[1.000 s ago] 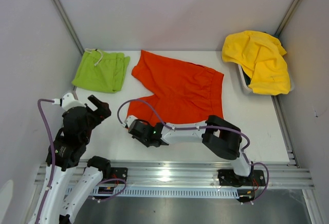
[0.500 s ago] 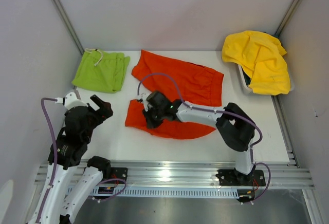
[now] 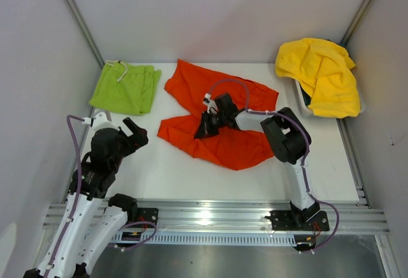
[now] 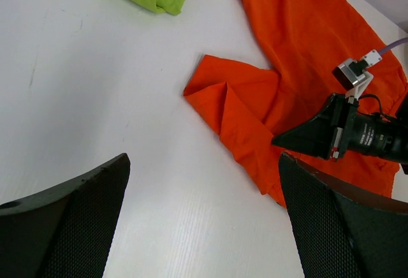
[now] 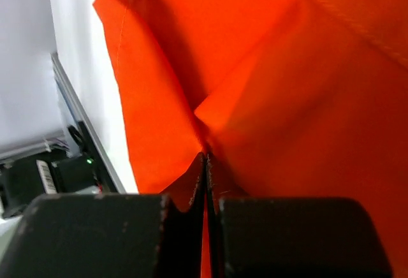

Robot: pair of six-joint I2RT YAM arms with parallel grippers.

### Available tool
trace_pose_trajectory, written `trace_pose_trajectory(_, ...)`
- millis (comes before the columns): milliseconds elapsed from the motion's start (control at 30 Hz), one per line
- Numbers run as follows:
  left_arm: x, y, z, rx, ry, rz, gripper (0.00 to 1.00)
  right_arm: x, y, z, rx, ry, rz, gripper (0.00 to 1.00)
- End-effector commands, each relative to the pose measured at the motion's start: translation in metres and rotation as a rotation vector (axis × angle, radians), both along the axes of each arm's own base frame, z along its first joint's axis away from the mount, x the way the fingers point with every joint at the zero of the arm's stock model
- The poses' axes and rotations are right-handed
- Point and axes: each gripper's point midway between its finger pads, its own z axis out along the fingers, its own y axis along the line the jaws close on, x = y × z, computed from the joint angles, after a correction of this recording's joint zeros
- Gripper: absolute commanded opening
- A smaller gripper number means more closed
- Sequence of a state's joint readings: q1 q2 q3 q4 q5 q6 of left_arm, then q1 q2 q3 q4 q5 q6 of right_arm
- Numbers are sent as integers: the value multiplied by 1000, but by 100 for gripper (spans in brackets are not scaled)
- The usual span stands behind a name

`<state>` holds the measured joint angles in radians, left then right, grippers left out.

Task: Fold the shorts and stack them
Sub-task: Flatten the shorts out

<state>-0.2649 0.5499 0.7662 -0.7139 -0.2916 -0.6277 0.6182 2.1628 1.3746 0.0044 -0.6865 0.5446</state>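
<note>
The orange-red shorts [image 3: 223, 115] lie spread in the middle of the table, partly folded over on themselves. They also show in the left wrist view [image 4: 299, 55]. My right gripper [image 3: 203, 129] is shut on a pinch of the orange-red shorts [image 5: 268, 67] and holds it over the cloth's middle. The lime-green shorts [image 3: 125, 87] lie folded at the back left, white drawstring at the top. My left gripper [image 3: 132, 132] is open and empty above bare table, left of the orange-red shorts; its fingers [image 4: 64, 214] frame the white table.
A pile of yellow cloth [image 3: 322, 75] fills a white bin [image 3: 299, 102] at the back right. Side walls close in the table [image 3: 159, 176] on left and right. A metal rail [image 3: 210, 217] runs along the near edge.
My right gripper has carried the near edge of the orange-red shorts from the front up toward the back, folding the cloth over. My left arm has shifted slightly right.
</note>
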Motion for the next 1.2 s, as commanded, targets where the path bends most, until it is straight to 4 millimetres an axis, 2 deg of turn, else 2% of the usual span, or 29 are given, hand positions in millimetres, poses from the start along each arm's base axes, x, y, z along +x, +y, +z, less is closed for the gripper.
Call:
trace_pose_trajectory(0,8,-11,-1,-25,-15,-51,99,33,3,37,82,-25,-83,0)
trace_pose_trajectory(33,10,-16,-6,-42,-7,-64,99,46,-5,43,109,-23,-131,0)
trace_pose_trajectory(67,11,-18,-8,-47,-6,-74,99,48,-12,39,103,-13,-145,0)
trace_pose_trajectory(200,13,-24,-17,-67,10,-94,99,67,-31,43,137,-3,-231,0)
trace_pose_trajectory(300,16,-28,-18,-68,4,-113,99,65,-32,49,159,-7,-206,0)
trace_pose_trajectory(333,16,-29,-25,-66,17,-121,99,65,-31,55,154,-36,-195,0)
trace_pose_trajectory(400,21,-35,-27,-80,2,-140,99,66,-33,54,123,-47,-210,0)
trace_pose_trajectory(433,22,-38,-42,-83,33,-150,99,67,-33,56,123,-54,-209,0)
trace_pose_trajectory(467,23,-41,-47,-94,37,-161,99,68,-33,59,126,-65,-202,0)
trace_pose_trajectory(500,31,-50,-45,-126,14,-186,99,67,-33,58,117,-59,-194,0)
trace_pose_trajectory(533,32,-55,-57,-134,22,-206,99,67,-33,58,110,-64,-188,0)
trace_pose_trajectory(667,48,-78,-59,-177,-54,-305,99,71,-36,54,56,-85,-190,2)
trace_pose_trajectory(767,60,-92,-64,-173,-63,-347,99,76,-47,48,11,-85,-220,0)
trace_pose_trajectory(833,67,-100,-76,-164,-25,-356,99,80,-51,46,9,-84,-229,0)
trace_pose_trajectory(900,75,-112,-75,-161,-47,-379,99,84,-55,43,3,-78,-237,0)
trace_pose_trajectory(933,77,-116,-89,-151,-17,-386,99,85,-55,41,2,-78,-233,0)
trace_pose_trajectory(967,82,-125,-83,-160,-63,-412,99,85,-56,41,7,-73,-232,1)
trace_pose_trajectory(1000,84,-129,-96,-153,-41,-425,99,87,-58,40,8,-72,-235,2)
trace_pose_trajectory(1167,97,-141,-109,-153,-33,-471,96,94,-63,39,10,-70,-241,2)
